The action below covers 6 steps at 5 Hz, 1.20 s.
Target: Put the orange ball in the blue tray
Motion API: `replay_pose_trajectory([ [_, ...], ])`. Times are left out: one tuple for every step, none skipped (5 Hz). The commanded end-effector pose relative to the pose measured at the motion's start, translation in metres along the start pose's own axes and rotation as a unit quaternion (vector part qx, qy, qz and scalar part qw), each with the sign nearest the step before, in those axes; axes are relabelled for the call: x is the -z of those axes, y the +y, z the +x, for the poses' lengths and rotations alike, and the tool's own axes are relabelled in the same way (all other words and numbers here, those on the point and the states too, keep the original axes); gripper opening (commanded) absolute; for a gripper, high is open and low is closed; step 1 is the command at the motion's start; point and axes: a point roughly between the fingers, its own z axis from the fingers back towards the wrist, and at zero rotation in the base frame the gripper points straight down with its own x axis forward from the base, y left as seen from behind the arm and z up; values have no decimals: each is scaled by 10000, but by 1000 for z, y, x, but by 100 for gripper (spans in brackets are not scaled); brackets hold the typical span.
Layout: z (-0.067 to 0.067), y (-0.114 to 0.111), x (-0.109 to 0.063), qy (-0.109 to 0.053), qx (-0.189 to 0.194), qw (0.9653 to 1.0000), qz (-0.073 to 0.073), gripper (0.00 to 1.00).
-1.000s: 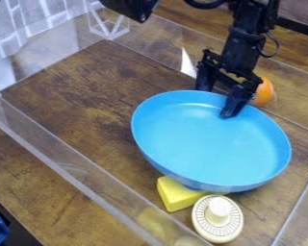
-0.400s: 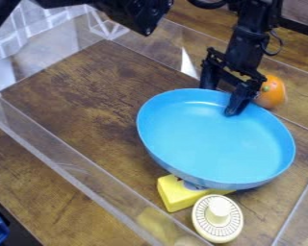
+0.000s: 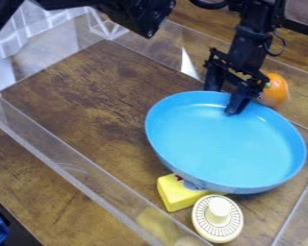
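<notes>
The small glossy orange ball (image 3: pixel 275 89) sits on the dark wooden table (image 3: pixel 92 106), just outside the far right rim of the large round sky-blue plastic tray (image 3: pixel 227 144) and not yet in it. The black claw (image 3: pixel 244 97) points down at the tray's far edge, just beside the ball, its fingers parted but seemingly holding nothing. The step in hand looks like shifting the tray to the right. Next, the claw would need to be centred around the ball, clench on it, lift, and carry it over the rim without nudging it away.
</notes>
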Motion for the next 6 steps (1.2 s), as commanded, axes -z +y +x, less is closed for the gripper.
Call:
replay_pose_trajectory([
  [5, -15, 6, -21, 296, 9996, 11, 0],
  [-3, -12, 2, -8, 246, 9997, 35, 0],
  [-6, -10, -4, -15, 255, 9996, 79, 0],
  [-11, -9, -12, -15, 252, 9996, 134, 0],
  [-16, -7, -20, -23, 245, 9995, 196, 0],
  [-21, -5, -28, -28, 221, 9994, 256, 0],
])
